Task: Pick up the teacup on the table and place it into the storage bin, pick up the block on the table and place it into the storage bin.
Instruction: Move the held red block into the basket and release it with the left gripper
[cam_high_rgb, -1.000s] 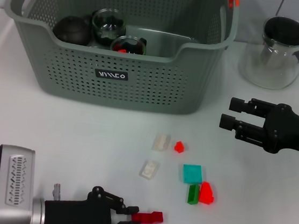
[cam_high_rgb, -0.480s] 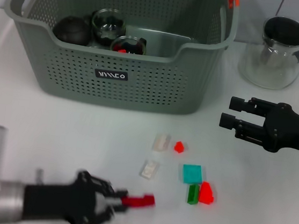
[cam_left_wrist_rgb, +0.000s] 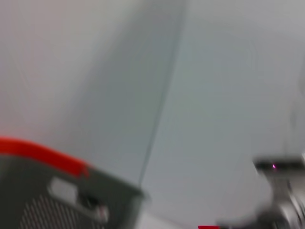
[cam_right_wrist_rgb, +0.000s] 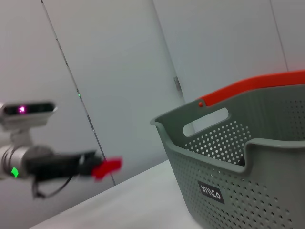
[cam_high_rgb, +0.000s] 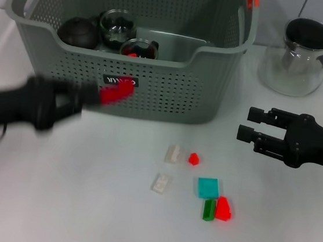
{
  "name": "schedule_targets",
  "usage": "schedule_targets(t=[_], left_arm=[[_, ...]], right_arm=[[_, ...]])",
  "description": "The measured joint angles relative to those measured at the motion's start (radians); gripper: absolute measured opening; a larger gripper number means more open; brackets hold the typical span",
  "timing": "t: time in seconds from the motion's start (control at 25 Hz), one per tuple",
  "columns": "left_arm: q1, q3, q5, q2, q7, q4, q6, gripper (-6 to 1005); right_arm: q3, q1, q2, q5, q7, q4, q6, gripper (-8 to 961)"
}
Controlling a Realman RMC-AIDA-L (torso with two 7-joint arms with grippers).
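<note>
Jaws of the left gripper (cam_high_rgb: 97, 97) are clamping a red block (cam_high_rgb: 115, 93), holding it off the table (cam_high_rgb: 82, 205) in front of the storage bin (cam_high_rgb: 153, 91), just beside its black label (cam_high_rgb: 121, 82). Right gripper (cam_high_rgb: 249, 123) is sitting with jaws apart near the glass jug (cam_high_rgb: 300, 55). Teacups (cam_high_rgb: 117, 25) are lying inside the bin; loose blocks (cam_high_rgb: 207, 187) are lying on the table.

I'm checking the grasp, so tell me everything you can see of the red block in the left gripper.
The red block is a small, bright red, plastic-looking bar, motion-blurred. It sticks out from the tips of the left gripper, which is shut on it, roughly level, in the air in front of the storage bin near its black label, below the rim. Nothing else touches it.
</note>
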Motion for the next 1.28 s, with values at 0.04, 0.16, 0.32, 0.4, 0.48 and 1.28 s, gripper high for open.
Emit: schedule_targets(t=[0.04, 0.16, 0.32, 0.4, 0.48, 1.28], left_arm=[[-0.036, -0.006, -0.046, 0.016, -0.112, 0.001, -0.014, 218], [-0.115, -0.007, -0.151, 0.039, -0.299, 0.011, -0.066, 224], [-0.182, 0.0, -0.217, 0.052, -0.425, 0.047, -0.16, 231], [-0.226, 0.016, -0.225, 0.061, -0.489, 0.069, -0.244, 235], [-0.266, 0.069, -0.22, 0.074, -0.562, 0.087, -0.351, 238], [-0.189, 0.53, -0.305, 0.016, -0.787, 0.362, -0.66, 350]], right_arm=[[0.0, 0.0, 0.0, 0.0, 0.0, 0.0, 0.0, 637], [-0.004, -0.001, 0.001, 0.0, 0.0, 0.0, 0.0, 637], [-0.008, 0.0, 0.002, 0.0, -0.002, 0.0, 0.0, 637], [-0.008, 0.002, 0.002, 0.0, -0.002, 0.0, 0.0, 637], [-0.006, 0.003, 0.002, 0.0, -0.002, 0.0, 0.0, 637], [-0.004, 0.007, 0.006, 0.0, -0.002, 0.0, -0.011, 637]])
